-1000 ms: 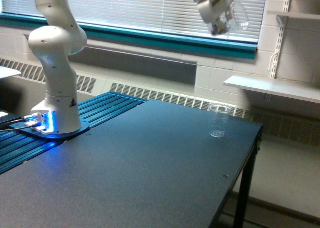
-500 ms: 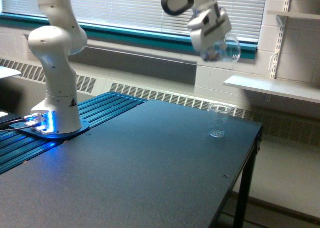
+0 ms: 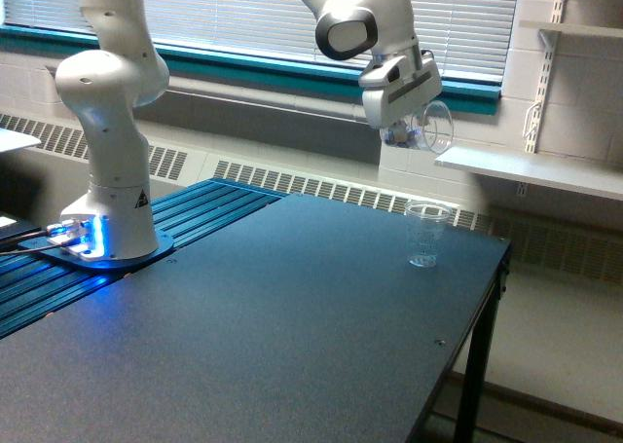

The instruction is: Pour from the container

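Exterior view only. The upper arm links ran out of frame at the top, so the white Franka arm (image 3: 107, 102) showed as two separate pieces: the base column on the exterior view's left and the wrist section near top centre. The fingers of the gripper (image 3: 407, 134) were small and dark against the wall; the gap between them could not be read, though the container (image 3: 432, 126) sat clamped at their tips. Whether it held any liquid could not be made out; its wall was nearly invisible against the pale block wall behind.

The container was a small clear plastic cup, round-rimmed, slightly tapered, tipped on its side with the rim facing the exterior view's right. It hung in the air above the second cup (image 3: 425, 234), somewhat higher and well apart from it.

The second cup was clear, tapered, with faint printed marks too small to read. It stood upright near the far right corner of the table (image 3: 273, 336). A trace of something sat at its bottom, not identifiable.

Table top: dark, matte, finely speckled. Its near edge was cut off by the frame. The arm's base (image 3: 102, 239) stood on blue ribbed rails (image 3: 195, 214), with blue light glowing at its foot.
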Action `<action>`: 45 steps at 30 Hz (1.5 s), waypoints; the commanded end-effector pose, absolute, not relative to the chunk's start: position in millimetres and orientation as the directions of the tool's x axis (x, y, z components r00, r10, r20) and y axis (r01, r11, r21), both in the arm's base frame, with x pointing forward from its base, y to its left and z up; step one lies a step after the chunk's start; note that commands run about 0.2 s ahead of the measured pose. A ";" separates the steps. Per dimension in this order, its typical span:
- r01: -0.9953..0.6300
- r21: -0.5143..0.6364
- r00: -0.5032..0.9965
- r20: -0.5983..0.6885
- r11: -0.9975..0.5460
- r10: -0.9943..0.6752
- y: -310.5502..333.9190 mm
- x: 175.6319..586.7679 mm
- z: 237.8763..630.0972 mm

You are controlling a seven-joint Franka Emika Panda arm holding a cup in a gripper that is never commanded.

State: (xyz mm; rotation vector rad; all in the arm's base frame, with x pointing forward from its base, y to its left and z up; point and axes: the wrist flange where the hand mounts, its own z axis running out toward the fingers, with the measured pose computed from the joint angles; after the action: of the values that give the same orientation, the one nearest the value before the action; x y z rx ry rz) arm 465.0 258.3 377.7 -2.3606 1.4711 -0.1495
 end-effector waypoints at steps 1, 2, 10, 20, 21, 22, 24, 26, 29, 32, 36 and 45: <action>-0.892 -0.330 0.376 -0.166 -0.308 -0.912 280.9 457.6 371.5; -0.898 -0.326 0.366 -0.177 -0.296 -0.914 283.7 457.3 370.4; -0.932 -0.295 0.287 -0.245 -0.211 -0.926 298.0 459.4 366.4; -0.964 -0.246 0.177 -0.306 -0.102 -0.936 303.3 471.0 361.9; -0.966 -0.240 0.167 -0.309 -0.093 -0.936 303.1 472.2 360.6; -0.969 -0.233 0.155 -0.312 -0.083 -0.937 303.1 473.6 358.8; -0.972 -0.225 0.143 -0.318 -0.072 -0.937 303.2 475.6 356.3; -0.973 -0.219 0.139 -0.318 -0.070 -0.938 302.8 477.6 351.9; -0.976 -0.208 0.136 -0.321 -0.070 -0.937 303.1 479.1 345.5; -0.978 -0.197 0.132 -0.322 -0.070 -0.938 303.4 479.9 337.2; -0.980 -0.187 0.130 -0.319 -0.072 -0.939 304.9 480.8 326.9; -0.982 -0.169 0.130 -0.309 -0.080 -0.942 308.7 482.2 305.0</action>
State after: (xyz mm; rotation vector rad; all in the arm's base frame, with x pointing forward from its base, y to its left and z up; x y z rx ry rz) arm 480.4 302.3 306.8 -2.1007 1.8605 0.1728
